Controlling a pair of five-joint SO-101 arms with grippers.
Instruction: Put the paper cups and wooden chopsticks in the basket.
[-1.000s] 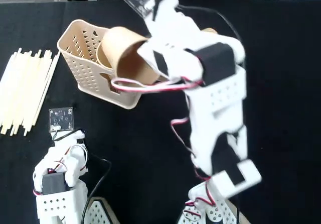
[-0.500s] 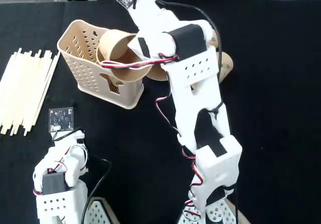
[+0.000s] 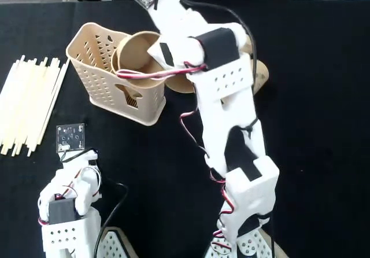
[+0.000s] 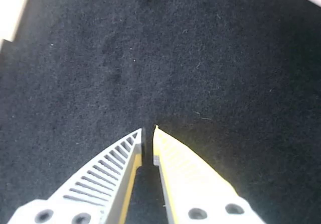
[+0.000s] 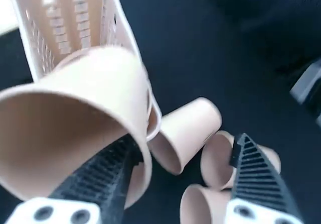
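Observation:
A beige perforated basket (image 3: 104, 90) stands at the back left of the black table. A paper cup (image 3: 137, 52) lies tilted in it, mouth up over the rim, and is also seen close up (image 5: 75, 118). My right gripper (image 5: 186, 141) hangs just beside that cup with its jaws wide open; one finger (image 5: 103, 176) is inside the cup's mouth. Three more paper cups (image 5: 188, 133) lie on their sides beyond the basket. Wooden chopsticks (image 3: 29, 104) lie in a loose bundle at the far left. My left gripper (image 4: 148, 129) is shut and empty over bare table.
The right arm (image 3: 225, 96) stretches from the front edge up across the table's middle, hiding part of the loose cups (image 3: 261, 76). The left arm (image 3: 72, 188) sits folded at the front left, near the chopsticks.
The right arm swung left and carried the cup over the basket. In the last half second the cup tipped a little further into the basket. The left arm stayed still.

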